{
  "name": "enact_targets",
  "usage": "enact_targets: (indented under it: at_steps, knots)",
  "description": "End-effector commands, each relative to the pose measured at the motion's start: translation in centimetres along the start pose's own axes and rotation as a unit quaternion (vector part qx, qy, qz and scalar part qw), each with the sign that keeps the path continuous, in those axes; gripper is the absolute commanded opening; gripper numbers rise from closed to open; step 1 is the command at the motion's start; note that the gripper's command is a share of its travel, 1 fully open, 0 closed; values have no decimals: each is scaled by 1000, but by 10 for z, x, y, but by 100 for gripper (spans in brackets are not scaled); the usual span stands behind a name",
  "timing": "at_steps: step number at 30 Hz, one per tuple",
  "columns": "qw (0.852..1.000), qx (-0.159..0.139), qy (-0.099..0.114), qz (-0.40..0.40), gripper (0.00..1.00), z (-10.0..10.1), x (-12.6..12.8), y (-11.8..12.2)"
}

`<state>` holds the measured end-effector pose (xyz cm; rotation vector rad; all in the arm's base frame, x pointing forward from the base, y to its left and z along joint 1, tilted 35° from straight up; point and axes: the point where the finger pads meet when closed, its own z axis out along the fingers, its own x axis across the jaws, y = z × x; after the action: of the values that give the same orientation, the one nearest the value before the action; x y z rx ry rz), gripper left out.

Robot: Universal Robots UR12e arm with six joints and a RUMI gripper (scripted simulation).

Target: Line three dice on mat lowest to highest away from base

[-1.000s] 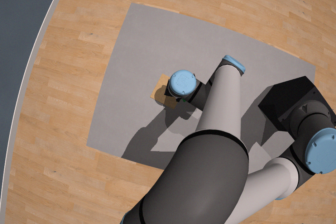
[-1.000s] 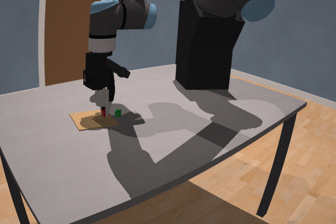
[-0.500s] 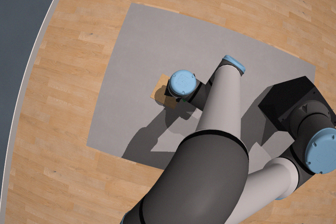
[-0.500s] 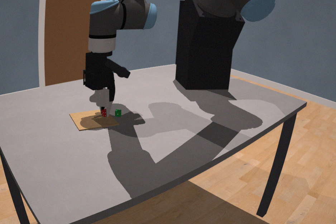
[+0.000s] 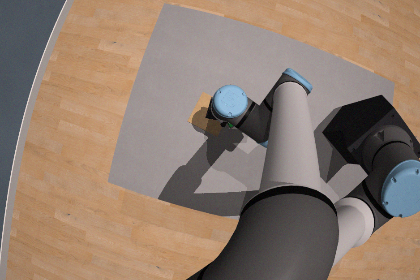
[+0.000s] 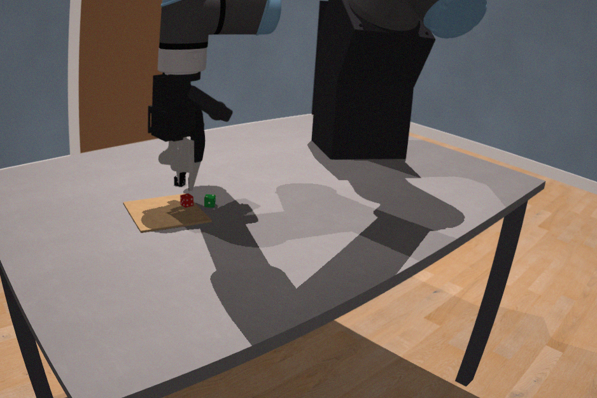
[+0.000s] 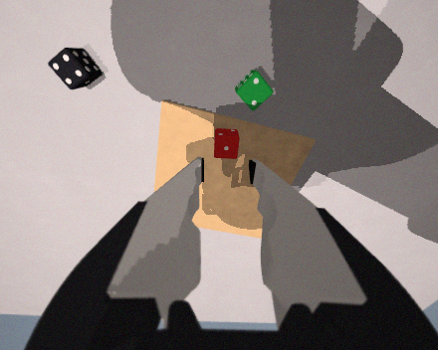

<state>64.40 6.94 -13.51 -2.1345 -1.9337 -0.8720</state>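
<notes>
My gripper (image 6: pixel 186 184) (image 7: pixel 226 160) is slightly open and empty, a little above the red die (image 6: pixel 186 200) (image 7: pixel 226 143). The red die sits on the wooden mat (image 5: pixel 203 98) (image 6: pixel 140 227) (image 7: pixel 175 124), near its base-side edge, and seems to show one on top. The green die (image 5: pixel 230 125) (image 6: pixel 209 200) (image 7: pixel 255 89) lies on the table off the mat, toward the base, and seems to show two. The black die (image 6: pixel 177 181) (image 7: pixel 71 70) is on the table off the mat, to the upper left in the wrist view, with four up. In the top view the arm hides the red and black dice.
The grey table (image 5: pixel 190 39) (image 6: pixel 96 287) carries the mat. The black base pedestal (image 5: pixel 362 117) (image 6: pixel 371 94) stands at the table's other end. Arm shadows cross the mat and the table around the green die.
</notes>
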Motion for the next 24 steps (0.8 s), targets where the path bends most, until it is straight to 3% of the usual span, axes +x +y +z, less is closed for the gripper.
enact_targets:
  at_steps: [1,9,15,16,24]
  knots:
    - [1000,0,0,0,21,-23,0,0]
    - [1000,0,0,0,21,-51,0,0]
    - [1000,0,0,0,21,-56,0,0]
    - [1000,0,0,0,100,-56,0,0]
    - [1000,0,0,0,100,-56,0,0]
